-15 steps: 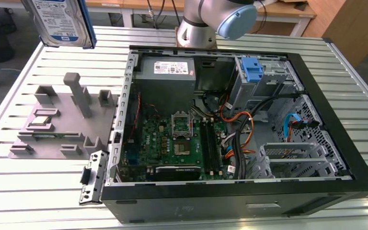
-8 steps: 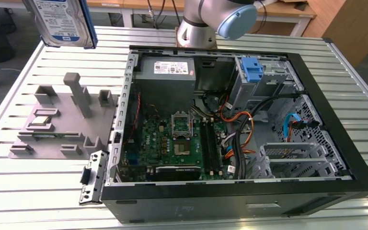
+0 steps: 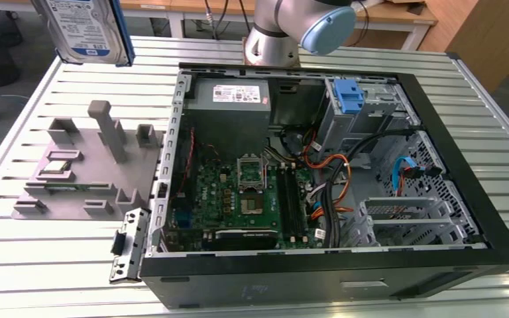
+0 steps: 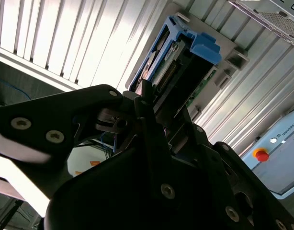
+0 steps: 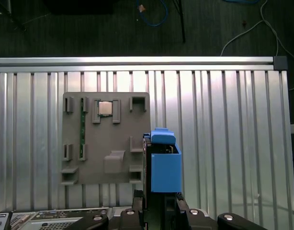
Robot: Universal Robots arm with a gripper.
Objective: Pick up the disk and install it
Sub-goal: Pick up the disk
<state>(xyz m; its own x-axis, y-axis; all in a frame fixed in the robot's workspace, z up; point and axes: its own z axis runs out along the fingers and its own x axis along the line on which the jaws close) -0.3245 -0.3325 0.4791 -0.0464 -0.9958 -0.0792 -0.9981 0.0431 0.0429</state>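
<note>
The claw (image 5: 161, 203) is clamping narrowly on the disk (image 3: 87, 30), its fingers pressing the two broad faces near one end. The drive is standing edge-on in the first wrist view, with its blue rail (image 5: 163, 165) facing the camera. In the exterior view the disk is hanging in the air at the exterior view's left, its label showing. It is well above the slatted worktop (image 3: 42, 265), over the far end of the grey fixture (image 3: 87, 165), and well apart from the open computer case (image 3: 325, 278).

Judging by this, the step in hand is the carry from the fixture towards the case. Since the grip is sitting at one end, the free length is acting as a lever, so slow travel and gentle wrist turns are looking wise. The raised case wall (image 3: 173, 146) is standing between the drive and the inside, so the height is worth holding until the drive is past it. The cables (image 3: 360, 159) are looping beside the drive cage with the blue latch (image 3: 350, 96) and could be catching a rail. Which bay is meant for the drive I cannot tell, but the rails are likely needing a square, untilted approach
</note>
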